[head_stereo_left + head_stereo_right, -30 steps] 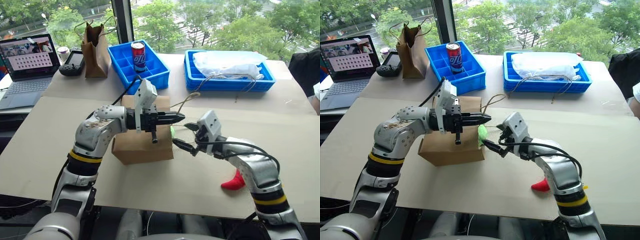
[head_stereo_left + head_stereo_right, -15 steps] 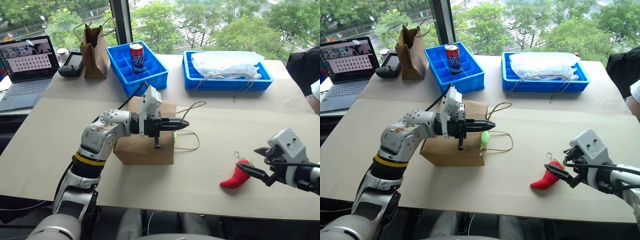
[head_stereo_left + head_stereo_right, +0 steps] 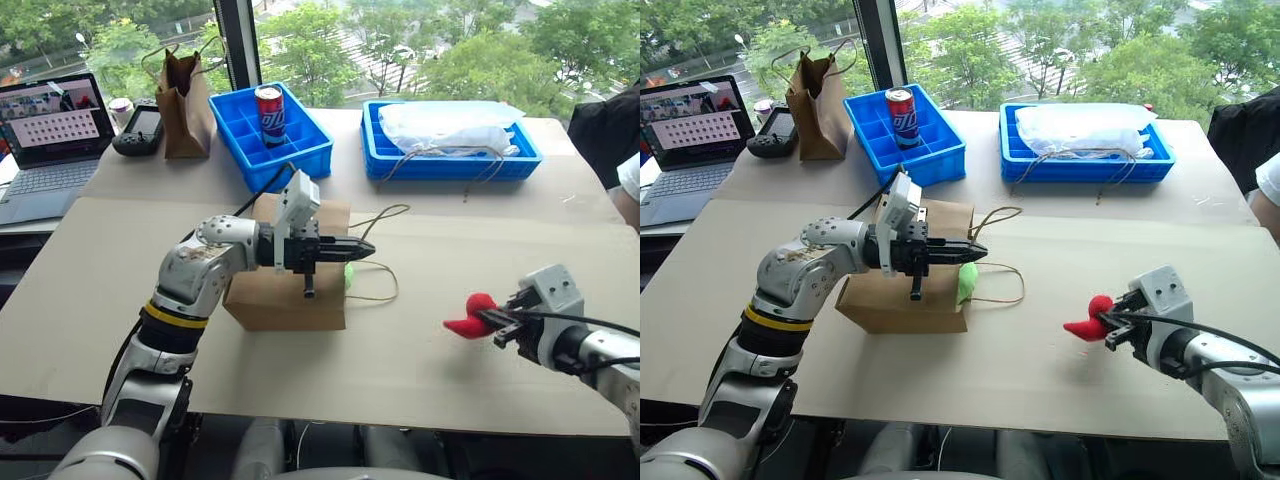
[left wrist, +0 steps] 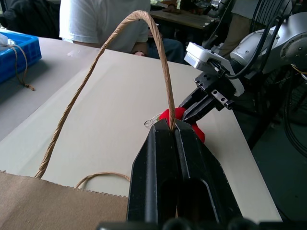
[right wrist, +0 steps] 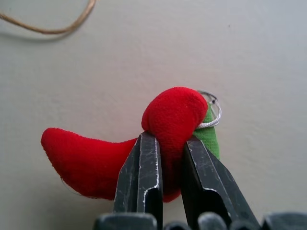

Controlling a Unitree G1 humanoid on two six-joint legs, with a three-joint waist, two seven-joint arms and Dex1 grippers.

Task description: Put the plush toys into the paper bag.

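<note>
The wide paper bag [image 3: 285,292] lies on its side at the table's middle, mouth facing right. My left gripper [image 3: 362,248] is shut on one of the bag's twine handles [image 4: 144,52] and holds it up level. The light-green plush toy [image 3: 967,283] sits in the bag's mouth, mostly hidden. To the right, my right gripper [image 5: 165,140] is shut on the red chili plush toy [image 5: 91,158], pinching it near its green stem end with a small metal ring. The chili [image 3: 466,318] hangs just above the table, well clear of the bag.
At the back stand a narrower, taller brown bag [image 3: 182,100], a blue compartment bin [image 3: 300,140] with a soda can [image 3: 269,108], and a blue tray [image 3: 390,160] holding a plastic-wrapped bundle. A laptop [image 3: 45,130] is back left. A person [image 3: 625,170] sits at the right edge.
My right gripper swung right from the bag's mouth to the red chili, shut on it and raised it slightly. The left gripper kept hold of the handle.
</note>
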